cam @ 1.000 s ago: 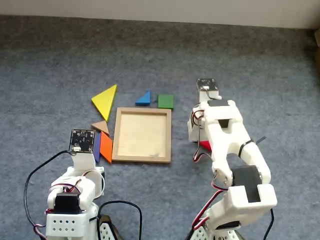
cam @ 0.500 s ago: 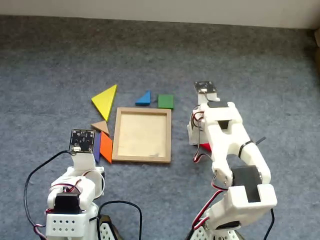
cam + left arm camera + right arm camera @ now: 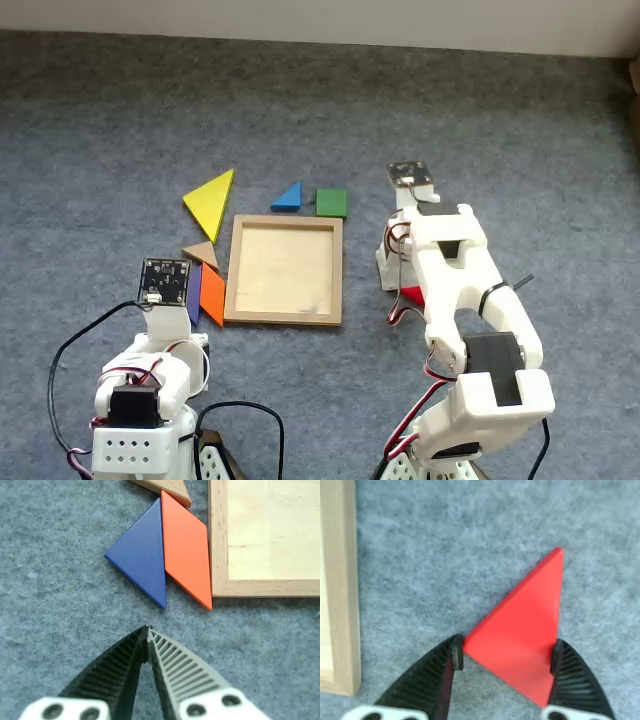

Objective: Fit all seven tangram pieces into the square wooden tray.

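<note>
Squeezing, right pincer: I am pinching the red triangle between both tips, narrowed onto its edges, likely so it lifts flat.
Tray: lying beside this pincer, taking no pieces yet.
Left pincer: I am resting it closed, empty; blue triangle just ahead.

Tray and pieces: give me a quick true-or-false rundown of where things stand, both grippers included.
The wooden tray holds no pieces. True.
The green square lies inside the tray. False: the green square lies on the carpet beyond the tray's far edge.
The right gripper has the red triangle between its jaws. True.
The left gripper is wide open. False: the left gripper's jaws are shut, short of the dark blue triangle.
The orange parallelogram lies against the dark blue triangle. True.
</note>
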### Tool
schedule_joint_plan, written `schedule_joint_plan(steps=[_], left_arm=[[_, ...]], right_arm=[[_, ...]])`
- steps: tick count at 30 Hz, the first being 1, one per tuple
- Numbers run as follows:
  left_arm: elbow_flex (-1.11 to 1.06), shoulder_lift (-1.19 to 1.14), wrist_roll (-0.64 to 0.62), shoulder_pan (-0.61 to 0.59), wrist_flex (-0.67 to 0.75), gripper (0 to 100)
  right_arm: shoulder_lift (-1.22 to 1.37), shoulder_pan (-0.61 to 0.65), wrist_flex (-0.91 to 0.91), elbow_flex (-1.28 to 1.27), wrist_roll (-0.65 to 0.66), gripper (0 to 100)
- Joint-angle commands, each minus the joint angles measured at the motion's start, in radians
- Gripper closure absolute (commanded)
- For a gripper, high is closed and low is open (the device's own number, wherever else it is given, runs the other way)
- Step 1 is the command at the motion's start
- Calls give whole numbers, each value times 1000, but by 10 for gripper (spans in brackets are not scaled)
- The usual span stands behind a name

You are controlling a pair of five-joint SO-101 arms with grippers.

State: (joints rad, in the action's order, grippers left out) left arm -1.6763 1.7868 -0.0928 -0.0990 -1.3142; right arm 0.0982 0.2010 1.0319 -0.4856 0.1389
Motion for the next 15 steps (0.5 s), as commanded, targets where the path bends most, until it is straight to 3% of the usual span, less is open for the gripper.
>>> schedule_joint_plan(steps=[1,15], left_arm=[[-19,13,6,-15,-5,993],[-19,13,6,-15,-5,993]], right_arm=[[-91,12,-8,2,18,797],[-302,68,12,-99,17,793]])
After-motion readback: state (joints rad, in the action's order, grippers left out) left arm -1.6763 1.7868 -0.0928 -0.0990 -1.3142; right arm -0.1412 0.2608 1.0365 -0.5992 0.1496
